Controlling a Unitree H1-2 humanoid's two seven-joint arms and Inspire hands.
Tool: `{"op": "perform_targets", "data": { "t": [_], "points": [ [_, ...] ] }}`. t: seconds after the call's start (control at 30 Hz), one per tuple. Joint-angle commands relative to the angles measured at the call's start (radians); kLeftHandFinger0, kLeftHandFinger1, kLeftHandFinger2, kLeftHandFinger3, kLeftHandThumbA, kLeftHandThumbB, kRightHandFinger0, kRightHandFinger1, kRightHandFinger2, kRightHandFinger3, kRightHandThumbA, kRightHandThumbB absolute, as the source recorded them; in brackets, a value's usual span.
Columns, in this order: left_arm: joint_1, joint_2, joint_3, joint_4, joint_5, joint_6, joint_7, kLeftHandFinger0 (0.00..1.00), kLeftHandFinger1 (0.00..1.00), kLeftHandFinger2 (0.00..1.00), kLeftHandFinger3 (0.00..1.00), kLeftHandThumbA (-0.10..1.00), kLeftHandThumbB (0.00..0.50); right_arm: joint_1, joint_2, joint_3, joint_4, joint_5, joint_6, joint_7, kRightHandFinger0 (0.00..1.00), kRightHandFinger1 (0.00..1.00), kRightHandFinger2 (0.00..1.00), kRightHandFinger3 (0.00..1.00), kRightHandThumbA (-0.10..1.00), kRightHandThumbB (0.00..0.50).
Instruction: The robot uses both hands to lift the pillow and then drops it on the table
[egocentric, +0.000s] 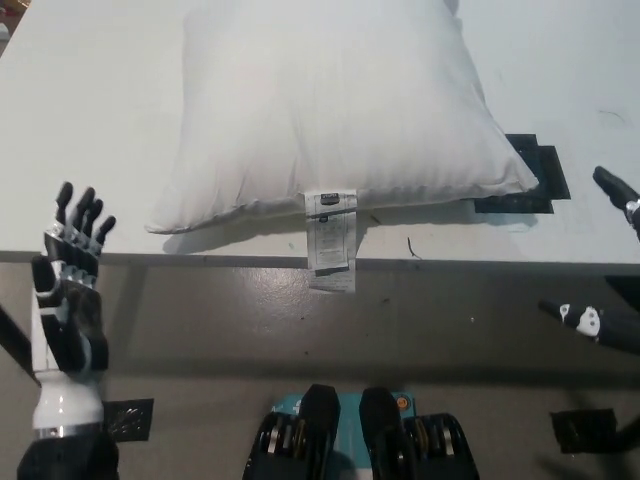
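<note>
**Pillow flat at the table's near edge, both hands off it**

From my seat I see the pillow (330, 110) lying flat on the white table (90, 90), its near seam right along the table's front edge, with its care label (331, 240) hanging over that edge. A patch of black tape (530, 175) pokes out from under its right corner.

My left hand (68, 285) is held above table height at the left of my view, fingers spread and upright, holding nothing and well clear of the pillow. Of the right hand (610, 255) only a few dark fingertips show at the frame's right border, apart and empty as far as I can judge; the rest is cut off.

I expect the pillow to be light, soft and floppy: it will sag in the middle and give under the fingers, so a pinch at one corner would let it droop or slip. The cover looks smooth (probably a bit slick). I would press in from the left and right flanks, roughly mid-length, squeezing the stuffing between both hands.

No containers in view, so nothing to report there.
</note>
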Motion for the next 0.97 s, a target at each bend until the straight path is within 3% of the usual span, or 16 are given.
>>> {"op": "perform_targets", "data": {
  "t": [0.0, 0.2, 0.4, 0.53, 0.63, 0.73, 0.93],
  "points": [
    [-0.03, 0.002, 0.02, 0.008, -0.019, -0.089, -0.014, 1.0, 1.0, 1.0, 1.0, 1.0, 0.233, -0.054, -0.002, -0.029, -0.01, -0.066, -0.018, -0.025, 1.0, 1.0, 1.0, 1.0, 1.0, 0.102],
    [-0.032, 0.014, 0.026, 0.026, 0.034, -0.136, -0.011, 1.0, 1.0, 1.0, 1.0, 1.0, 0.191, -0.071, 0.01, -0.048, 0.0, -0.103, -0.022, -0.031, 1.0, 1.0, 1.0, 1.0, 1.0, 0.122],
    [-0.034, 0.014, 0.033, 0.031, 0.048, -0.145, -0.002, 1.0, 1.0, 1.0, 1.0, 1.0, 0.234, -0.072, 0.017, -0.061, 0.006, -0.106, -0.014, -0.02, 1.0, 1.0, 1.0, 1.0, 1.0, 0.152],
    [-0.035, 0.016, 0.032, 0.029, 0.063, -0.135, -0.001, 1.0, 1.0, 1.0, 1.0, 1.0, 0.233, -0.071, 0.018, -0.065, 0.01, -0.106, -0.017, -0.018, 1.0, 1.0, 1.0, 1.0, 1.0, 0.15],
    [-0.037, 0.018, 0.032, 0.029, 0.069, -0.114, 0.001, 1.0, 1.0, 1.0, 1.0, 1.0, 0.2, -0.073, 0.02, -0.067, 0.009, -0.098, -0.003, -0.01, 1.0, 1.0, 1.0, 1.0, 1.0, 0.163],
    [-0.045, 0.03, 0.025, 0.025, 0.052, -0.087, -0.015, 1.0, 1.0, 1.0, 1.0, 1.0, 0.167, -0.072, 0.014, -0.064, 0.011, -0.091, 0.02, 0.006, 1.0, 1.0, 1.0, 1.0, 1.0, 0.143],
    [-0.038, 0.028, 0.025, -0.009, 0.002, 0.022, -0.014, 1.0, 1.0, 1.0, 1.0, 1.0, 0.19, -0.07, 0.002, -0.055, 0.002, -0.095, 0.075, 0.034, 1.0, 1.0, 1.0, 1.0, 1.0, 0.064]
  ]
}}
